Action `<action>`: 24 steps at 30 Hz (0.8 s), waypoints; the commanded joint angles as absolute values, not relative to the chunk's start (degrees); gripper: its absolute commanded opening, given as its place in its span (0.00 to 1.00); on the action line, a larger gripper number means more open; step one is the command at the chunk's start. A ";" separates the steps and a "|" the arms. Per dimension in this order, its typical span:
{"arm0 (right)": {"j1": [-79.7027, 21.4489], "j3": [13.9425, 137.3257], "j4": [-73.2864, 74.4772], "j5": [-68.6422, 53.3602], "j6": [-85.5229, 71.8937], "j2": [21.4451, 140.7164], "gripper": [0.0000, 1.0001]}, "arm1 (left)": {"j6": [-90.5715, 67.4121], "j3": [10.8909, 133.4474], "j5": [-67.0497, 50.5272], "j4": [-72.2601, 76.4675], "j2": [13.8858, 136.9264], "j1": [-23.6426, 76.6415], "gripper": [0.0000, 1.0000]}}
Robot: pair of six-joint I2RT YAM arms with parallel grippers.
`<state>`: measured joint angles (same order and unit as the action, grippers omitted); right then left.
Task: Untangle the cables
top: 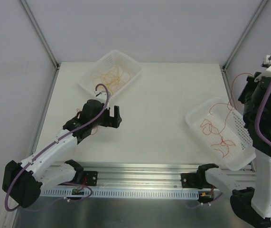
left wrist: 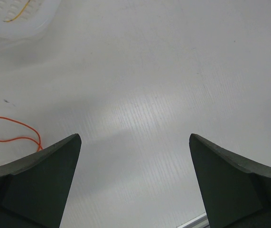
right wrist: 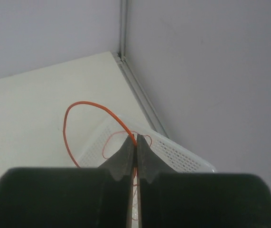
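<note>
right wrist view: the right gripper pinches one red cable high above the white basket, probably to pull it free from the rest. the left gripper is wide, holding nothing, near an orange loop.

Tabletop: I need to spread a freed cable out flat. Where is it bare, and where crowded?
Bare: the wide middle of the table, between the open left gripper and the right basket. Crowded: the far-left basket of orange cables, a loose orange strand by the left arm, and the right basket's red cables, one pinched in the right gripper.
</note>
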<state>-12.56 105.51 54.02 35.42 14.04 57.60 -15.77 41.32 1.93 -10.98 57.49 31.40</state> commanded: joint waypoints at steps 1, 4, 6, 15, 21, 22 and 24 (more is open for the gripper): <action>-9.60 95.41 51.42 41.75 12.14 54.94 0.01 | -16.08 42.01 1.06 -9.84 58.36 30.85 0.99; -5.56 85.55 48.17 40.35 7.32 51.70 0.01 | -16.08 41.92 0.79 -9.93 58.80 30.76 0.99; -3.00 75.62 45.98 37.54 4.58 50.46 0.00 | -16.17 41.75 0.70 -9.93 58.89 30.67 0.99; 15.90 50.20 44.12 10.12 -14.76 58.18 0.35 | -17.31 40.69 0.17 -10.63 57.40 30.41 0.99; 17.05 53.95 45.69 9.41 -14.33 58.27 0.90 | -18.80 40.96 0.97 -13.70 57.65 28.57 0.99; 16.96 56.31 46.23 8.36 -14.07 58.36 0.94 | -19.24 41.13 0.97 -14.06 58.18 28.04 0.99; 16.96 58.79 47.19 3.27 -14.15 58.27 0.99 | -20.47 41.31 0.88 -14.76 58.88 26.81 0.99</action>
